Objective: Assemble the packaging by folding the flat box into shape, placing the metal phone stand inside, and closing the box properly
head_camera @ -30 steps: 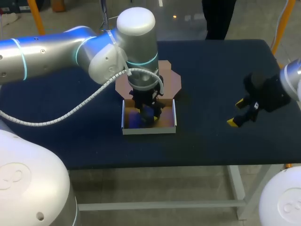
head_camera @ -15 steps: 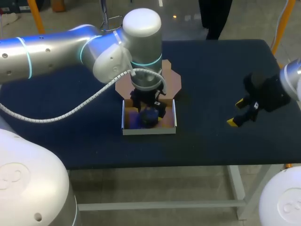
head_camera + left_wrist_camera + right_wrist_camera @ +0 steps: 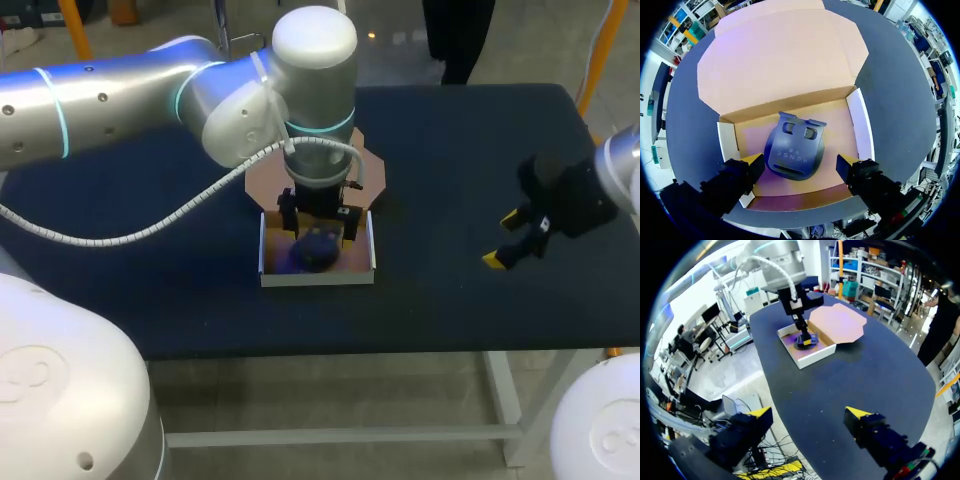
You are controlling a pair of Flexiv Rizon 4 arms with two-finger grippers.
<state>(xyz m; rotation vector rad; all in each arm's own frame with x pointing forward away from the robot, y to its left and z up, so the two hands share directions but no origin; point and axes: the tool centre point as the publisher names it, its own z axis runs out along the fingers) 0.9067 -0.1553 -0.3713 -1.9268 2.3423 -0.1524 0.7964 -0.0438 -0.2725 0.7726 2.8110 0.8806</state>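
Note:
The folded cardboard box (image 3: 318, 277) stands open at mid-table, its lid (image 3: 372, 176) lying flat behind it. The dark metal phone stand (image 3: 316, 250) lies on the box floor. My left gripper (image 3: 320, 228) hangs just above the box, open, with a finger to either side of the stand and not touching it. In the left wrist view the phone stand (image 3: 794, 147) lies free between the spread yellow tips of my left gripper (image 3: 800, 162), inside the white box walls (image 3: 861, 125). My right gripper (image 3: 502, 240) is open over bare table far to the right, holding nothing.
The table top (image 3: 450, 140) is a dark blue mat. In the right wrist view my right gripper (image 3: 807, 412) looks across it toward the box (image 3: 812, 354) and the left arm (image 3: 785, 270). The table's right edge lies close beside the right gripper.
My left gripper has opened, let go of the phone stand in the box and lifted slightly. The right arm has not moved.

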